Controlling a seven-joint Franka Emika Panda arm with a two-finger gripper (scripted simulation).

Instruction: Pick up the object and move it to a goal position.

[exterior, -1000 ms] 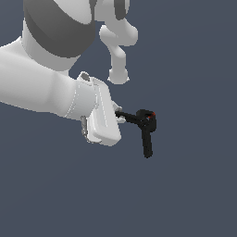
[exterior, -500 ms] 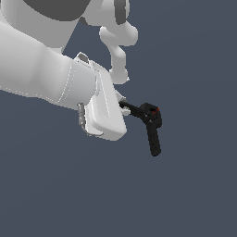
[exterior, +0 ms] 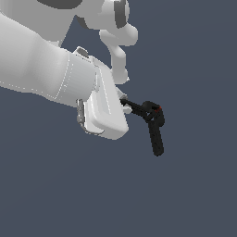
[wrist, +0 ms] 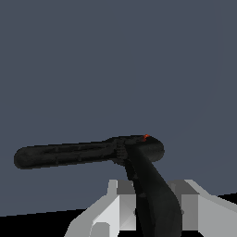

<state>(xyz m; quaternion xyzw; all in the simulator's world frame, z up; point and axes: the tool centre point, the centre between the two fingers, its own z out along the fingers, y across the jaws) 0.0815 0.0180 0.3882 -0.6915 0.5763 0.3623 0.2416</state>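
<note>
plain dark grey-blue filled the background in both views, save for black along the bottom of the wrist view; no tabletop edge, marker or other prop showed, so nothing told where a surface lay or where the goal was.

the white arm (exterior: 51, 69) came in from the exterior view's left, ending in its pale wrist block, and the claw (exterior: 131, 107) reached out toward the exterior view's right. the spring clamp (exterior: 154, 125) was at the claw's end: one slim black handle ran back into the claw, while the other handle hung downward from the pivot, free of any contact. a tiny red-orange tip (exterior: 159, 108) sat at the pivot end.

in the wrist view the clamp (wrist: 92, 152) showed one handle stretching sideways and the other passing down between the pale finger mounts (wrist: 192, 203), with the red speck (wrist: 146, 136) at the joint. the claw appeared closed on that handle, gripping the clamp; the fingertips themselves showed on either side of the black handle.

as a judgement, the pick-up looked done, since the clamp seemed carried clear of any support. what remained was the carry to the goal position, and how much of that was left could not be told, as no goal was visible.
</note>
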